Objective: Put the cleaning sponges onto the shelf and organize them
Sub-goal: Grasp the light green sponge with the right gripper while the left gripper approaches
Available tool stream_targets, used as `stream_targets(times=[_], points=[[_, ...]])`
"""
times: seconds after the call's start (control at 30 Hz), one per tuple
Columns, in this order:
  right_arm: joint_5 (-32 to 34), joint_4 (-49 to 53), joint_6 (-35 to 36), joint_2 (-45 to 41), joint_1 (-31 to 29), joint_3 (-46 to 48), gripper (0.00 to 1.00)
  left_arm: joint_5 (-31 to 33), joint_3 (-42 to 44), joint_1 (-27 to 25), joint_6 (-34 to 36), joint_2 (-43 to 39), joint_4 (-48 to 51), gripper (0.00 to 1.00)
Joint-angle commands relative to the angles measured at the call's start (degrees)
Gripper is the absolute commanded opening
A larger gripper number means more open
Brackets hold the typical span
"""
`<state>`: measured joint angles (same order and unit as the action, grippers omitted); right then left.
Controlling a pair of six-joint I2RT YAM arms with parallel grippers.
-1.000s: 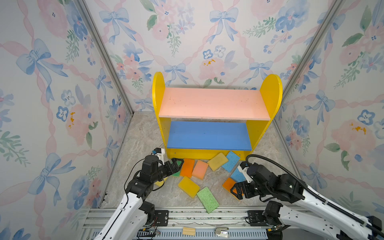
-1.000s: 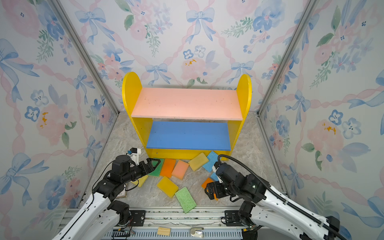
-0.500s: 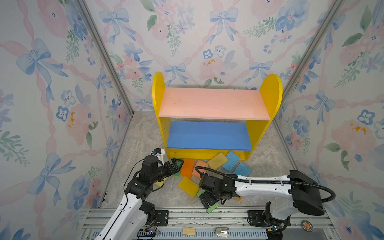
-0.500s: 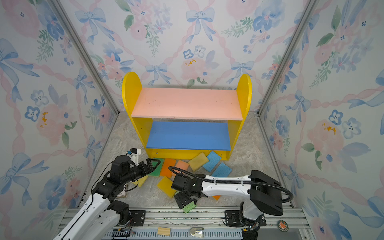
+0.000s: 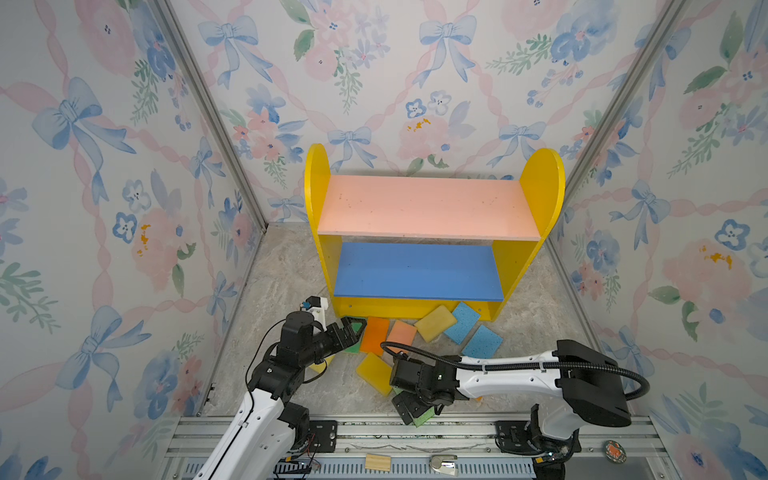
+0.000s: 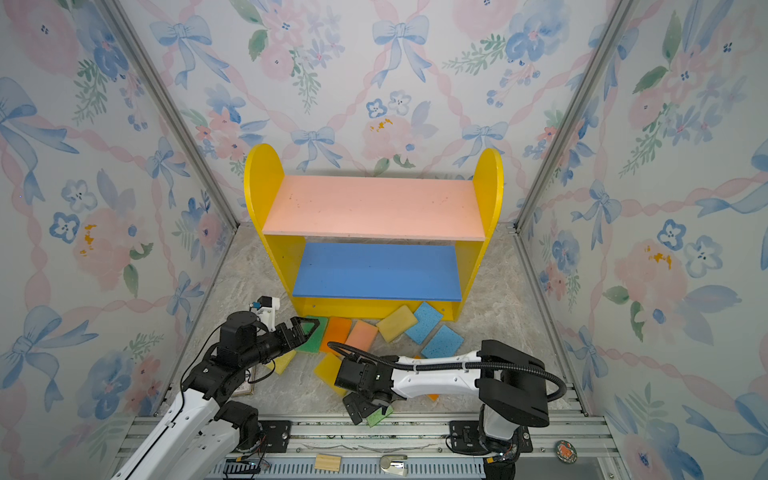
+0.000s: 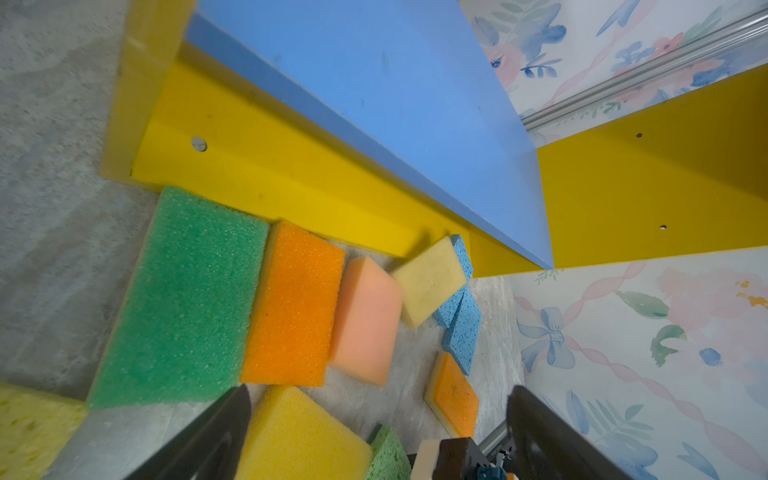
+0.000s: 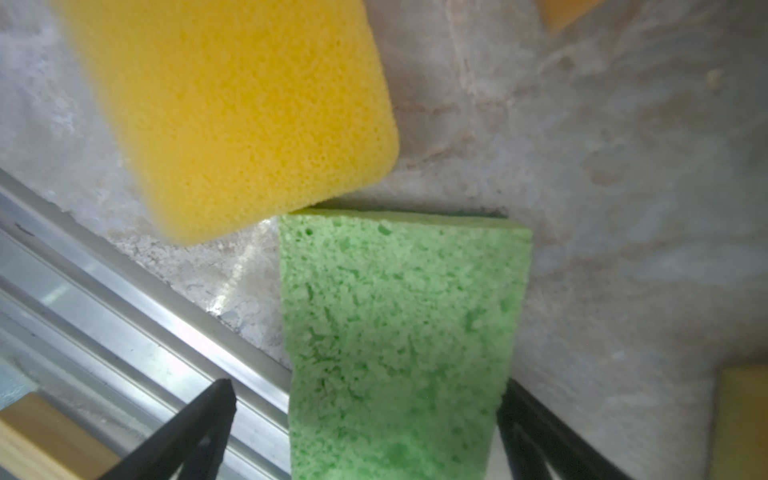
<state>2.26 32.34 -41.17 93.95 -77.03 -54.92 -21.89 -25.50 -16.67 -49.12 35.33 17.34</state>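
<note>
The shelf (image 5: 428,208) (image 6: 374,208) stands at the back with its pink and blue boards bare. Several cleaning sponges lie on the floor before it: dark green (image 7: 183,299), orange (image 5: 374,334), peach (image 5: 402,334), pale yellow (image 5: 434,323) and two blue (image 5: 482,343). My right gripper (image 5: 415,411) (image 8: 365,386) is open and straddles a light green sponge (image 6: 380,415) (image 8: 399,324) at the front rail, beside a yellow sponge (image 5: 374,372) (image 8: 241,112). My left gripper (image 5: 353,326) (image 7: 380,392) hangs open and holds nothing, over the dark green and orange sponges by the shelf's left foot.
An aluminium rail (image 5: 374,428) runs along the front edge, with a small wooden block (image 5: 377,462) and a metal piece (image 5: 442,463) beyond it. Flowered walls close in left, right and back. Another yellow sponge (image 6: 282,361) lies under the left arm.
The right arm has swung from the right side across to the front middle and come down over the light green sponge. The left arm has stayed put.
</note>
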Motion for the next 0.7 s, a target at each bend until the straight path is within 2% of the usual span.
stream_targets(times=[0.0,0.3,0.43,0.57,0.67], points=[[2.56,0.98,-0.68,2.00,-0.66,0.25,0.97,-1.02,0.34,0.54,0.64,-0.57,0.76,0.98],[3.93,-0.91,-1.28,3.08,0.23,1.57,0.78,-1.27,0.39,0.63,0.69,-0.60,0.85,0.98],[5.39,-0.41,-1.19,1.20,0.39,1.30,0.66,-1.74,0.78,0.58,0.43,-0.54,0.84,0.98],[5.70,-0.53,-1.11,-4.32,1.67,2.22,0.64,-2.23,0.56,0.58,0.19,-0.60,0.81,0.98],[2.87,-1.83,-0.03,-10.38,4.28,3.84,0.64,-2.92,-0.19,0.61,-0.01,-0.57,0.83,0.98]])
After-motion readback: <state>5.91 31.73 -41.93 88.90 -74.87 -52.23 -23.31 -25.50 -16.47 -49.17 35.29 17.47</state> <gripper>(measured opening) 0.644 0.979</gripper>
